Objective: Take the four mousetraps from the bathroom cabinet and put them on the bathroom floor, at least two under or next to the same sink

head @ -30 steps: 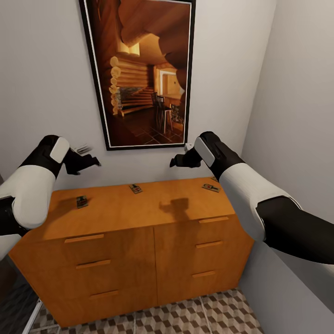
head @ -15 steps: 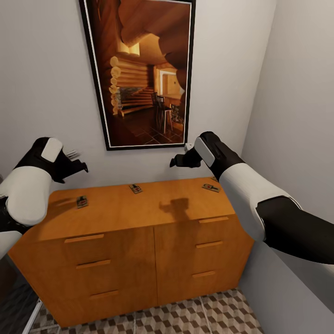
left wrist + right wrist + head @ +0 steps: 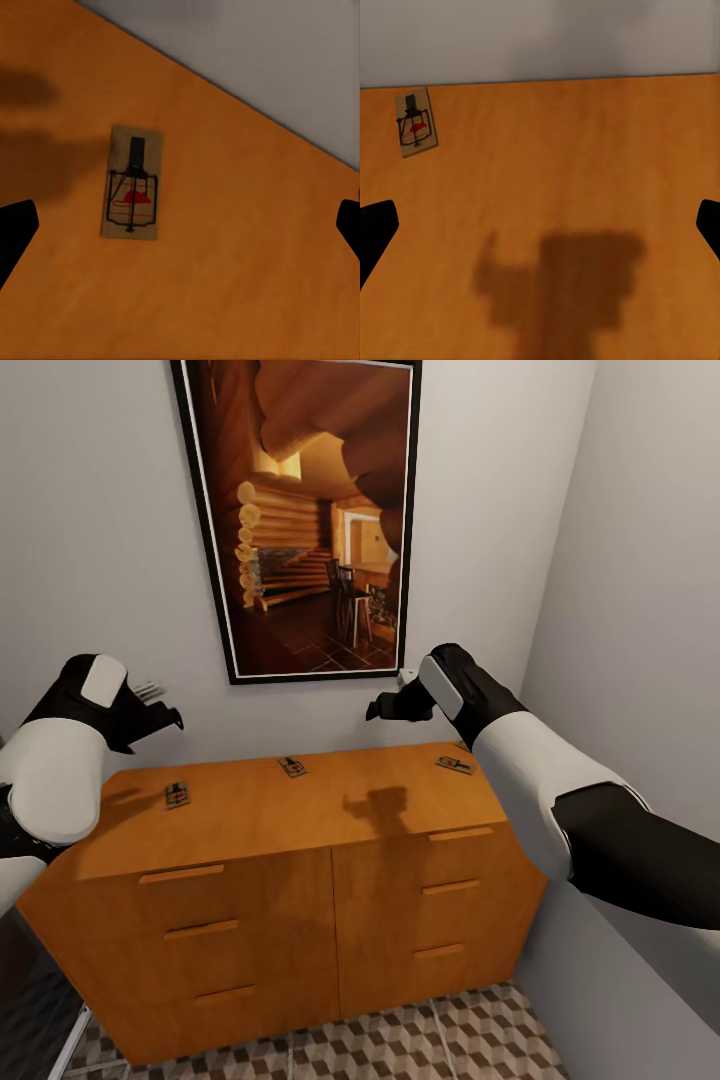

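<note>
Orange-brown wood is the ground of the head view: the cabinet (image 3: 290,880) stands against the wall under a framed picture (image 3: 300,520), with a strip of the cube-patterned bathroom floor (image 3: 430,1040) at its foot. Three mousetraps lie on its top, well apart: one near the left end (image 3: 177,795), one at the back middle (image 3: 292,767), one toward the right end (image 3: 454,765); a fourth I cannot make out. The left gripper (image 3: 158,712) hangs in the air above the left trap, and the right gripper (image 3: 388,707) hangs above the middle of the top, between the other two traps; from here I cannot tell how wide either is set. The left wrist view looks down on the cabinet top with the left trap (image 3: 132,183) lying flat between two dark fingertips (image 3: 15,229) set far apart at the frame's edges, so this gripper is spread and empty. The right wrist view shows the same wide spread of fingertips (image 3: 375,225), nothing between them but bare wood and the arm's shadow, and a trap (image 3: 415,122) off to one side near the wall. By my judgement the first pick is in hand: the left arm needs to drop straight down and close on the thin plate.
</note>
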